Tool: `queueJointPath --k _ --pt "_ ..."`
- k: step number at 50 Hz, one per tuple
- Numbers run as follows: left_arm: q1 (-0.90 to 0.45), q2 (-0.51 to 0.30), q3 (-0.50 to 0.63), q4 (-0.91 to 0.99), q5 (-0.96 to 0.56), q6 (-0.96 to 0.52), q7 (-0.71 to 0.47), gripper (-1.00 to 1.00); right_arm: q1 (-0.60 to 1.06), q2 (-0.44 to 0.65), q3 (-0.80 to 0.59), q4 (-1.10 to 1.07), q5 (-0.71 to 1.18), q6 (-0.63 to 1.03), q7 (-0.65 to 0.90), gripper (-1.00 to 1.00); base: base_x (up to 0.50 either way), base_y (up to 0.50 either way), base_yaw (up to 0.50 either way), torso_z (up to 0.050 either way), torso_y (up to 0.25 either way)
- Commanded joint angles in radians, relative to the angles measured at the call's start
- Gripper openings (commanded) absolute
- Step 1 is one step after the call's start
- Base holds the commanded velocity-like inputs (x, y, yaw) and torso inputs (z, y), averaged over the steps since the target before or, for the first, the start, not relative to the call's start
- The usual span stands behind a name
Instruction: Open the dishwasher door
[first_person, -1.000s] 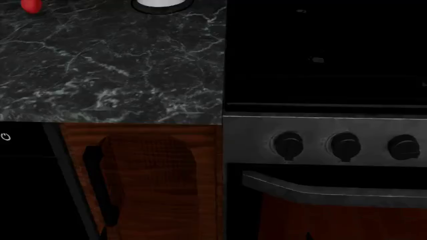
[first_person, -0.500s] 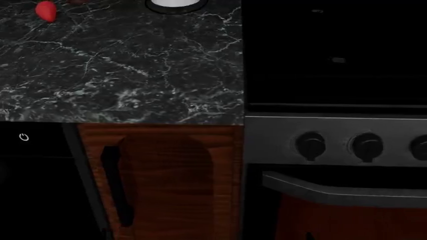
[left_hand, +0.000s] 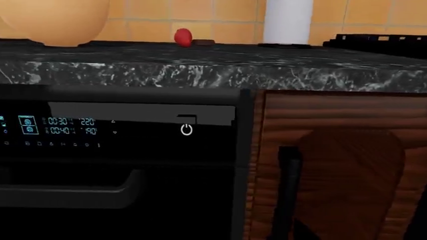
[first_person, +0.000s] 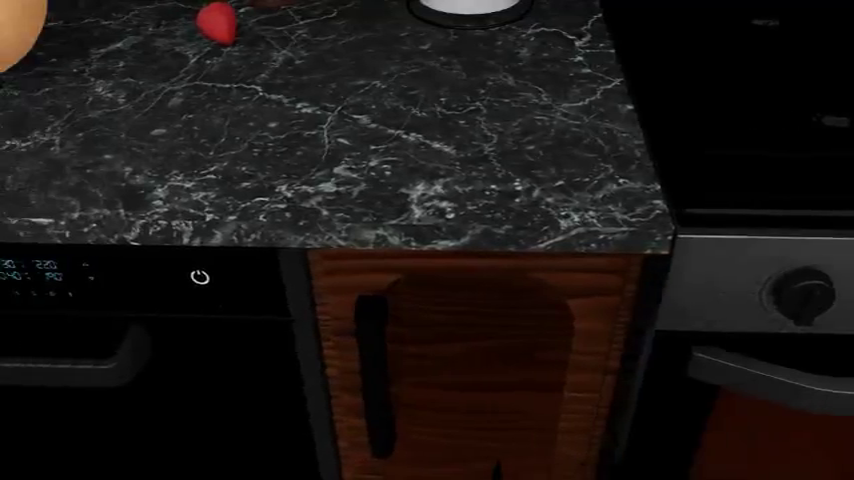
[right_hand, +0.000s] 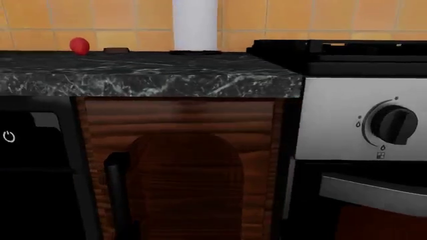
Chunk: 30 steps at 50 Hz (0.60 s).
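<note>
The dishwasher door (left_hand: 120, 150) is a glossy black panel, shut, under the dark marble counter. It carries a cyan readout (left_hand: 63, 126), a white power symbol (left_hand: 186, 130) and a dark grey bar handle (left_hand: 73, 195). In the head view the door (first_person: 134, 380) fills the lower left, with its power symbol (first_person: 200, 277) and the handle's end (first_person: 80, 365). In the right wrist view only the door's edge (right_hand: 33, 165) shows. Only dark gripper fingertips show at the bottom of the views.
A red-brown wood cabinet door (first_person: 467, 370) with a black vertical handle (first_person: 374, 375) stands right of the dishwasher. The grey oven front (first_person: 761, 290) with a black knob (first_person: 803, 294) is further right. On the counter (first_person: 334, 130) lie a red strawberry (first_person: 216, 22) and a white cylinder (first_person: 467, 8).
The head view has shifted left: the cabinet and oven slid rightwards in the picture, and more of the dishwasher door, its readout and its handle have come into view.
</note>
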Motion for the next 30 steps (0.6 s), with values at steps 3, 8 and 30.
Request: queueJointPath --k 3,8,30 --pt "-0.001 -0.013 0.018 0.005 -0.006 0.005 -0.017 1.00 0.000 0.015 -0.015 0.006 0.021 -0.012 0.015 1.00 0.00 0.50 0.00 0.000 0.000" --pt "0.001 -0.018 0.025 0.007 -0.008 0.003 -0.021 1.00 -0.004 0.021 -0.022 -0.014 0.026 0.002 0.024 1.00 0.00 0.50 0.00 0.000 0.000" --pt "0.006 -0.035 0.040 -0.004 -0.028 0.031 -0.031 1.00 -0.007 0.037 -0.038 -0.014 0.060 -0.013 0.042 1.00 0.00 0.40 0.00 0.000 0.000"
